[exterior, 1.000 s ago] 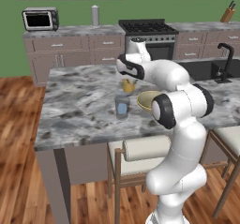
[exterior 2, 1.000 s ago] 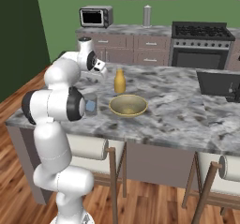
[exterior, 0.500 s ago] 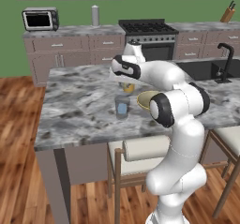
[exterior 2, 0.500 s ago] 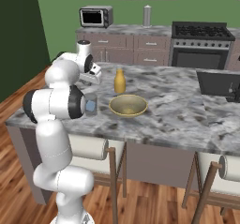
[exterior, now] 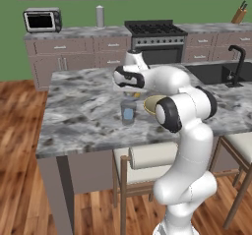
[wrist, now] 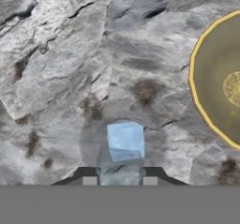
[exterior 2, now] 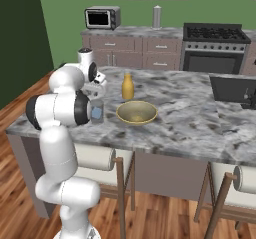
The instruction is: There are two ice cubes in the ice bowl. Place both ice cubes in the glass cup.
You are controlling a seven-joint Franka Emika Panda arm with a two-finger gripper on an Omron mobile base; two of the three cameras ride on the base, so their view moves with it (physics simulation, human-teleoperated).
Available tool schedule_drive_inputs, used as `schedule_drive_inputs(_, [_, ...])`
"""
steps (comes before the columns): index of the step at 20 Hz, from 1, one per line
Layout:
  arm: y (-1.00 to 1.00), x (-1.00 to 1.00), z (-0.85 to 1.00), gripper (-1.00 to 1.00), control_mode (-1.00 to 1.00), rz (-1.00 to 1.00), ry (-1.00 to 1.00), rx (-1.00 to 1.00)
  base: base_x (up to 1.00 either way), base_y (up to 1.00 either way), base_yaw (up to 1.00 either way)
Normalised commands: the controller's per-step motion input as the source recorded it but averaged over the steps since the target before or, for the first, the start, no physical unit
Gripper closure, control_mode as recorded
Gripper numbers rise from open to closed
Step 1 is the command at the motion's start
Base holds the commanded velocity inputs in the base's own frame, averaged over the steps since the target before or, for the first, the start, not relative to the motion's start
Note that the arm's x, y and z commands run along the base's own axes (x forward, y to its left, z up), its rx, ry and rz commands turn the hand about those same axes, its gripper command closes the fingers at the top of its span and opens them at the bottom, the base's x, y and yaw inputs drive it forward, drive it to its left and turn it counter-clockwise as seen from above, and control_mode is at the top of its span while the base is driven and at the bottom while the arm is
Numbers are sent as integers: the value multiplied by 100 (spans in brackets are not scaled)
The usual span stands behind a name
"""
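Observation:
My gripper (wrist: 119, 179) hangs straight above the glass cup (exterior: 128, 112), shut on a pale-blue ice cube (wrist: 119, 170) that sits between its fingertips. Below it, a second ice cube (wrist: 125, 141) lies inside the cup, and it shows as a blue patch through the cup wall (exterior 2: 96, 113). The yellowish-olive ice bowl (wrist: 216, 85) stands just right of the cup in the hand view, and the part of its inside that I see is bare. From the right base view the gripper (exterior 2: 96, 88) is a short way above the cup's rim, with the bowl (exterior 2: 136, 112) beside it.
A yellow-orange bottle (exterior 2: 128, 86) stands behind the bowl, close to the cup. All of it rests on a grey marble island counter (exterior: 78, 116). Stools stand below the near edge. A sink (exterior: 221, 74) lies at the counter's right, and a stove (exterior: 152, 30) and microwave (exterior: 42, 20) are at the back wall.
The hand has swung from over the bowl side towards the cup and come lower, still shut on the cube. Cup, bowl and bottle have not moved.

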Motion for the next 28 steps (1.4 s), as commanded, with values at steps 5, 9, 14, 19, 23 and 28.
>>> schedule_drive_inputs(5, [16, 19, -10, 100, -100, 0, 0, 0, 0, 0, 0])
schedule_drive_inputs(9, [2, 26, -13, 100, -100, 0, 0, 0, 0, 0, 0])
schedule_drive_inputs(14, [0, 28, -13, 100, -100, 0, 0, 0, 0, 0, 0])
schedule_drive_inputs(19, [0, 0, -16, 100, -100, 0, 5, 0, 0, 0, 0])
schedule_drive_inputs(23, [0, 0, -22, 100, -100, 0, 4, 0, 0, 0, 0])
schedule_drive_inputs(28, [0, 0, -14, 100, -100, 0, 1, 0, 0, 0, 0])
